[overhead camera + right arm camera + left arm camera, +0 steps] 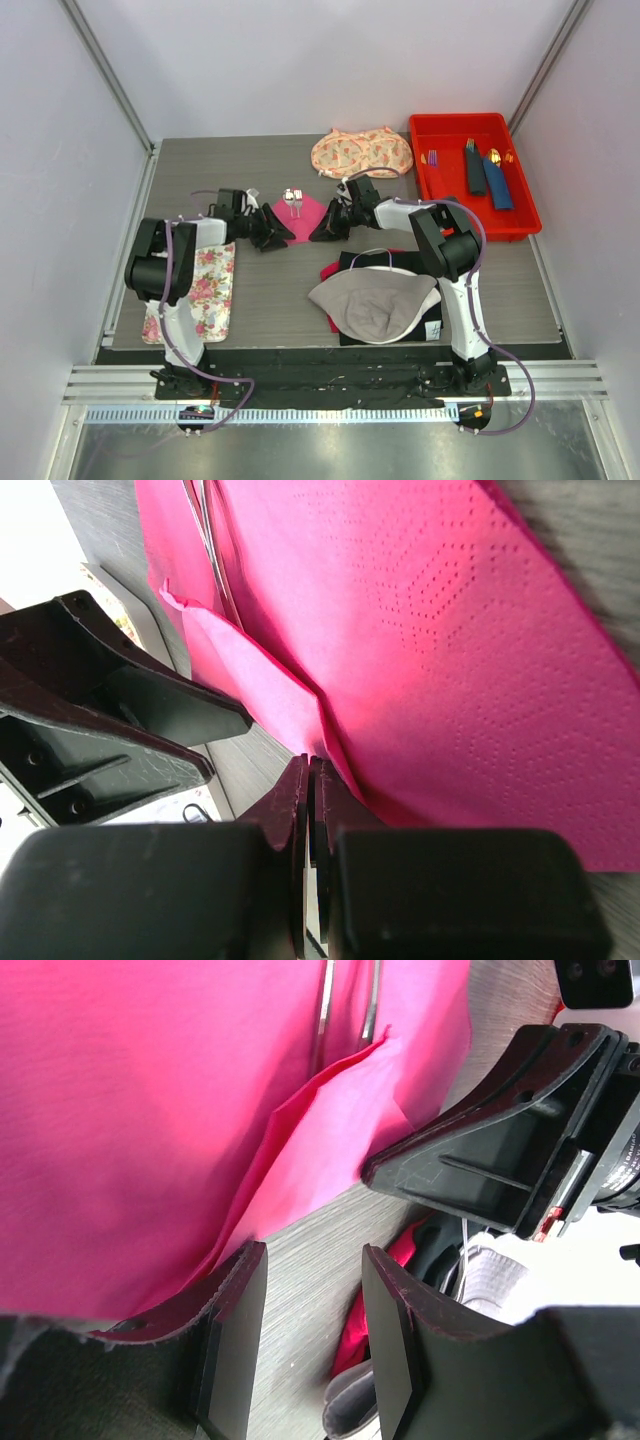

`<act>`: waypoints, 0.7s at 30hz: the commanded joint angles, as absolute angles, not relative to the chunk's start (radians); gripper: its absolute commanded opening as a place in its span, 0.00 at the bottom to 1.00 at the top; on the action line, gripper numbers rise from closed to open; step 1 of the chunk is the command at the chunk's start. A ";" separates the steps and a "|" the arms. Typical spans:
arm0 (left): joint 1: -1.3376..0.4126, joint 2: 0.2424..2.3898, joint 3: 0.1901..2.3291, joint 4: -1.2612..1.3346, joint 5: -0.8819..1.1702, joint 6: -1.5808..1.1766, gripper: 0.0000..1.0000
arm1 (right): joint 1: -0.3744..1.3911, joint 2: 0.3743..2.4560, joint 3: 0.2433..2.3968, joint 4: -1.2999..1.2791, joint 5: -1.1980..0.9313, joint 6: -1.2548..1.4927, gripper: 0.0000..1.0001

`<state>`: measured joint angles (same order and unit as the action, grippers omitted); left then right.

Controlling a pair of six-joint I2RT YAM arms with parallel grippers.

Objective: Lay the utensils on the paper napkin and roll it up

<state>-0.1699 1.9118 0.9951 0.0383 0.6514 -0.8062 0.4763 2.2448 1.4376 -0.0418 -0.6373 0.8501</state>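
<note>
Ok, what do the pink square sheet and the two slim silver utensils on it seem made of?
The pink square napkin looks like thin matte paper: embossed dots, soft creased fold. The two slim silver utensils look like polished metal, judging by their shiny handles.

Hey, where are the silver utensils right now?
In the top view, the utensils lie on the far part of the pink napkin, mid-table, just beyond the tips of the left gripper and right gripper.
</note>
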 commanded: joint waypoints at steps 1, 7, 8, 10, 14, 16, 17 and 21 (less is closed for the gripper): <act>-0.129 1.865 0.969 0.003 0.612 -0.773 0.47 | 0.482 2.238 1.422 -0.092 -0.529 0.825 0.01; -0.081 1.835 0.939 -0.028 0.620 -0.776 0.47 | 0.482 2.235 1.419 -0.094 -0.526 0.822 0.01; -0.075 1.829 0.930 -0.026 0.620 -0.778 0.47 | 0.482 2.237 1.419 -0.095 -0.526 0.822 0.01; -0.057 1.822 0.923 -0.038 0.617 -0.778 0.47 | 0.480 2.235 1.420 -0.095 -0.525 0.821 0.01; -0.019 1.793 0.905 -0.041 0.607 -0.782 0.48 | 0.482 2.233 1.420 -0.094 -0.523 0.819 0.01; -0.014 1.779 0.900 -0.048 0.620 -0.778 0.48 | 0.482 2.235 1.420 -0.097 -0.526 0.821 0.01; -0.014 1.763 0.900 -0.048 0.626 -0.772 0.48 | 0.480 2.237 1.422 -0.097 -0.526 0.821 0.01; -0.037 1.697 0.917 -0.026 0.660 -0.729 0.49 | 0.482 2.235 1.425 -0.098 -0.534 0.821 0.01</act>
<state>-0.0181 1.7962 0.9016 -0.0372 0.6361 -0.7860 0.4763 2.2444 1.4380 -0.0422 -0.6373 0.8497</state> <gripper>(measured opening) 0.485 0.056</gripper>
